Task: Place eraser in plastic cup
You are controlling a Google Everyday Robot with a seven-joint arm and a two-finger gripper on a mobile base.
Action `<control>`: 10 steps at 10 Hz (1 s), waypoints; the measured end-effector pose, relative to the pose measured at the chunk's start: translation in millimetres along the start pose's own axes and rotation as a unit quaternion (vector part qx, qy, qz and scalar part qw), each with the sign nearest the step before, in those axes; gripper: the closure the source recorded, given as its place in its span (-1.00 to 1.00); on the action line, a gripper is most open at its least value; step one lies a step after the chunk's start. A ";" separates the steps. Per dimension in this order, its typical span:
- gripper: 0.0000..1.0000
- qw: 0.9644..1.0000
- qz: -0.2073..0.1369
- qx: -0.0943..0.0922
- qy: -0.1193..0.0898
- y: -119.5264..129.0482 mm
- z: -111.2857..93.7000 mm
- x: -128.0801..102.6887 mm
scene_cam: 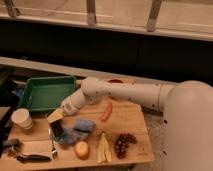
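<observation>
Hand (55, 125) well above left part of the wooden counter (130, 120), arm reaching in from the right. Eraser (57, 129), dark block, sits at the fingertips, upright. White cup (22, 119) to its left, green tray (46, 92) behind. Blue cloth (80, 128) just right of hand. Apple (81, 149), banana (103, 148), grapes (124, 144) along front edge; carrot (106, 111) mid-counter.
</observation>
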 end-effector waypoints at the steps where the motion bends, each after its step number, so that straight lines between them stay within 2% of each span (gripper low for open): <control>1: 1.00 1.000 -0.002 0.002 -0.003 -3.0 0.8 1.0; 8: 1.00 1.000 -0.015 0.024 -0.007 -17.6 11.3 4.6; 10: 0.87 0.999 -0.016 0.028 -0.009 -20.0 10.9 6.2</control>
